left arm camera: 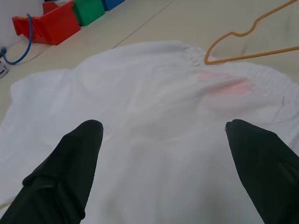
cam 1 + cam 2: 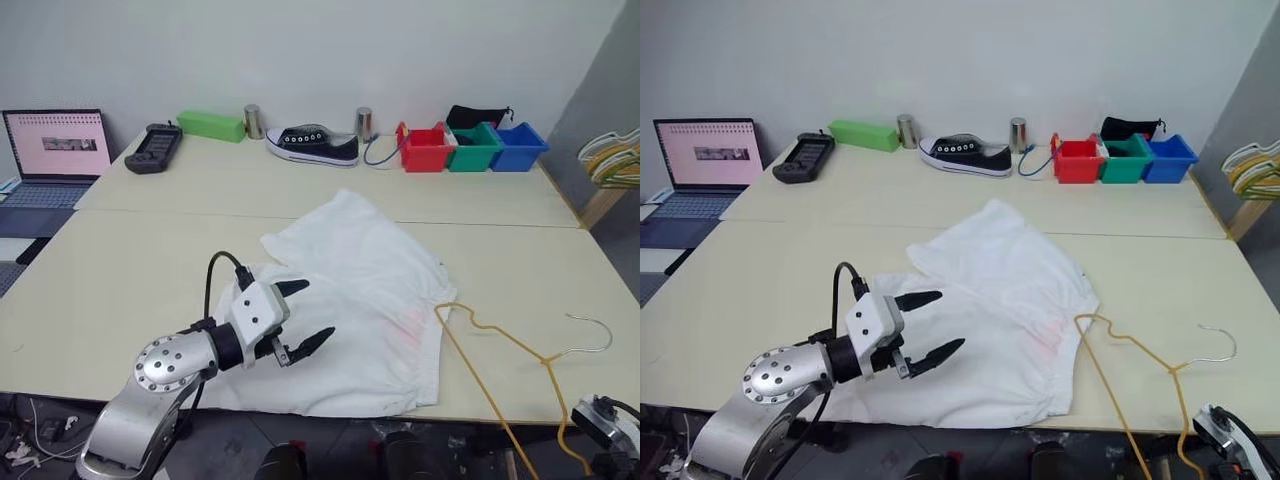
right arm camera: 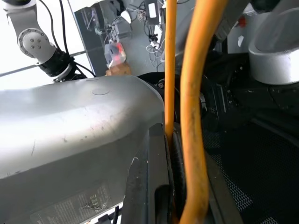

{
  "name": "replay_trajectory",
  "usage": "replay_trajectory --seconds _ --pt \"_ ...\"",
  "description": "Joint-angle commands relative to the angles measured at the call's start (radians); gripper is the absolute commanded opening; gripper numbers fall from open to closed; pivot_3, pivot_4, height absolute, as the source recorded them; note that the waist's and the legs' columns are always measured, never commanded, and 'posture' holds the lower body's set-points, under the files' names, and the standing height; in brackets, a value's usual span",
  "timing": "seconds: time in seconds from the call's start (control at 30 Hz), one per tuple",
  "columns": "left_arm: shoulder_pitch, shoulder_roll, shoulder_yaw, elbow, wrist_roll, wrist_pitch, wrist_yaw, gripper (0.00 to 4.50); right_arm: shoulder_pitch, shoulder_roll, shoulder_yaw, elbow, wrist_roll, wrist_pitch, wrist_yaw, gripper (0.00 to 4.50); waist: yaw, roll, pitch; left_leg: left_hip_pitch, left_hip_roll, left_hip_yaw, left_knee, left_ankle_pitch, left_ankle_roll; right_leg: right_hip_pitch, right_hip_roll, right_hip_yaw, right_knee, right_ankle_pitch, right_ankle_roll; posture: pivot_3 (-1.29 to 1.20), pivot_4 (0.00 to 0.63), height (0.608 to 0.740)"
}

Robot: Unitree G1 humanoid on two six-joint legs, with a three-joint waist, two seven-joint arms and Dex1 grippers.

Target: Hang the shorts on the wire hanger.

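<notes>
the shorts (image 2: 355, 300), large, white and made of thin fabric with a gathered elastic waistband and a faint orange-red mark near the waist edge, are lying spread and slightly rumpled on the pale desk (image 2: 120, 280), close to its near edge. the left hand (image 2: 298, 317), with its two black fingers (image 1: 70, 168) spread wide and holding nothing, is hovering just over the near left part of the cloth. judging by the folds, the fabric is light, soft and limp, so it will probably sag and slide rather than keep a shape; the ruffled waistband looks like the firmest place to pinch, since a grip on a single thin layer could slip. just to the right, the thin tan-gold wire hanger (image 2: 500, 345) is reaching up from below the desk edge, one bent corner lying beside the waistband and its small hook (image 2: 590, 335) held above the desk. the right hand (image 3: 175, 186) is closed tight on the hanger's wire, as the wrist view shows. the wire looks springy and narrow, so it may twist in the grip.

the desk is smooth and matt, two boards meeting at a seam. along the back, from the left, are sitting an open laptop (image 2: 55, 150), a black controller (image 2: 153, 148), a green box (image 2: 211, 125), a black sneaker (image 2: 312, 145) and red, green and blue bins (image 2: 470, 148), before a plain white wall. a bunch of coloured hangers (image 2: 612, 158) is hanging at the far right.
</notes>
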Motion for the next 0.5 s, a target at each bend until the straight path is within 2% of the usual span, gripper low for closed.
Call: replay_trajectory --seconds 0.03,0.37,0.5 --pt "-0.015 0.0 -0.012 -0.005 -0.006 -0.027 -0.006 4.47 0.047 0.013 -0.06 -0.036 0.045 0.007 0.003 0.0 -0.001 0.0 0.002 0.0 0.0 0.0 0.0 0.0 0.0 0.0 0.0 0.0 0.0 0.0 0.0 -0.34 0.135 0.74" --pt "-0.025 0.001 -0.031 0.018 -0.009 -0.047 -0.023 4.47 0.203 0.02 -0.172 -0.076 0.038 0.007 0.031 0.0 -0.001 -0.005 0.014 -0.001 0.001 0.001 0.0 0.0 -0.001 -0.001 0.0 0.0 -0.001 0.0 0.0 -0.36 0.144 0.74" --pt "-0.029 -0.002 -0.036 0.028 -0.006 -0.054 -0.025 4.47 0.204 0.032 -0.184 -0.108 0.075 0.007 0.01 0.0 -0.003 -0.005 0.016 -0.001 0.001 0.001 0.0 -0.001 -0.001 -0.001 -0.001 0.0 -0.001 0.0 0.0 -0.36 0.144 0.74"
